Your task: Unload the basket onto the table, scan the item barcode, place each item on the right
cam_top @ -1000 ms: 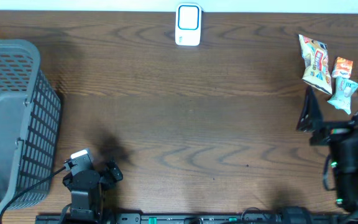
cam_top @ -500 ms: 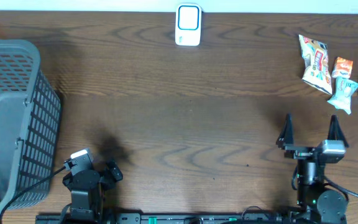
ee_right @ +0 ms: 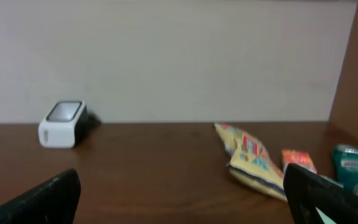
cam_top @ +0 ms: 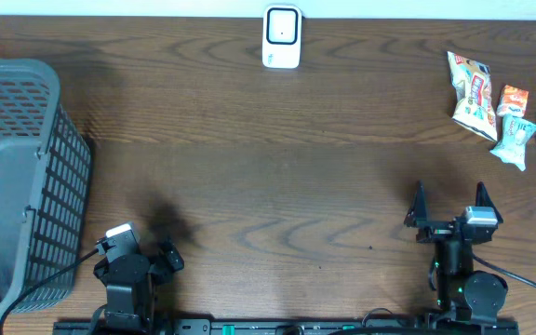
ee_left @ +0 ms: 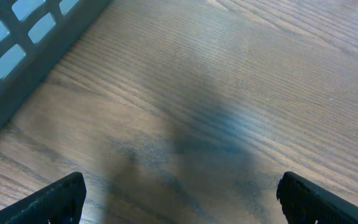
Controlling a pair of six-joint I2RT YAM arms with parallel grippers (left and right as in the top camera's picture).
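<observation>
Pulling back from the snacks [cam_top: 477,93], right tool [cam_top: 450,197] wide open, empty, left tool [ee_left: 185,202] unmoved, equally open, empty

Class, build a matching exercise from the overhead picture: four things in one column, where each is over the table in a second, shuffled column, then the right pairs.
Things:
1. white scanner
2. grey basket
3. yellow snack bag
4. right gripper

Places:
A. left edge
B. near edge, right side
C. far edge, middle
D. far right corner

Pairs: 1-C, 2-A, 3-D, 4-B
</observation>
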